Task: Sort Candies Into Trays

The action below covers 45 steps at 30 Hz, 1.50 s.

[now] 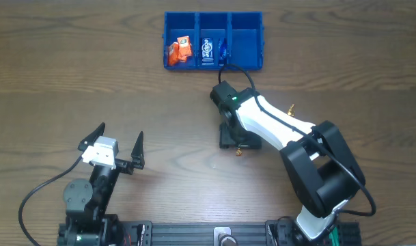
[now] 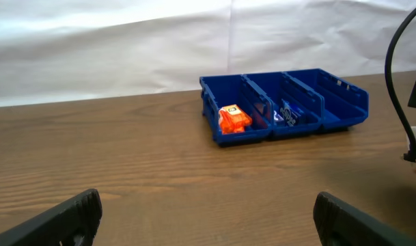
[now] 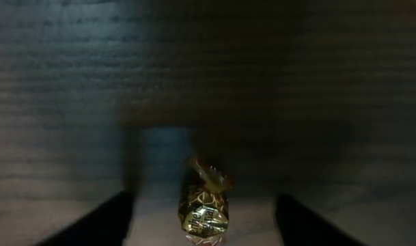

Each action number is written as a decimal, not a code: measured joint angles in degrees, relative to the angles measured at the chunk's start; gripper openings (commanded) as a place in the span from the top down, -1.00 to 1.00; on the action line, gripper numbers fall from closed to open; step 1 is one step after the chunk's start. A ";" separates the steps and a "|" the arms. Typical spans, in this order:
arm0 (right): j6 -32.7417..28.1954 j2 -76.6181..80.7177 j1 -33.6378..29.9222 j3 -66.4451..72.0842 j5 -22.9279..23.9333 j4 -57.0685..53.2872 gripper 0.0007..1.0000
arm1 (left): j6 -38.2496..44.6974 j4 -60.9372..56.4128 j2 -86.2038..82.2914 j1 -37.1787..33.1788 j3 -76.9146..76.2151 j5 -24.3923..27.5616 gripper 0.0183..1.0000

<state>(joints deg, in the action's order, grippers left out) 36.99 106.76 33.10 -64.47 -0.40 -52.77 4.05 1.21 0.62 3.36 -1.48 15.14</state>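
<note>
Top view: the right gripper (image 1: 236, 140) stood low on the wooden table (image 1: 71, 75), well short of the blue tray (image 1: 213, 14). Its wrist view showed its fingers spread, with a gold-wrapped candy (image 3: 203, 210) lying between them and clear of both. The left gripper (image 1: 121, 130) rested well apart, its fingers wide. Orange candies (image 1: 179, 51) lay in the tray's left compartment and a blue candy (image 1: 208, 51) in the middle one.

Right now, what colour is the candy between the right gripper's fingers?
Gold, in shiny foil. The candy shows best in the right wrist view.
</note>
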 measured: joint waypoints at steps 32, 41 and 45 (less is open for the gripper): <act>-0.61 -0.09 0.00 0.04 -0.04 1.22 0.71 | 0.00 0.00 0.00 0.00 0.00 0.00 -0.99; -0.76 -0.98 0.00 0.00 -0.07 1.92 0.74 | 0.00 0.00 0.00 0.02 0.00 0.00 -1.00; -1.60 -3.91 -0.61 -3.85 0.63 1.09 0.77 | 0.00 0.02 0.00 0.02 0.00 0.00 -1.00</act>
<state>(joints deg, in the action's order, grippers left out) 35.40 102.85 32.49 -68.31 0.23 -51.68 4.05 1.23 0.62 3.38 -1.48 15.14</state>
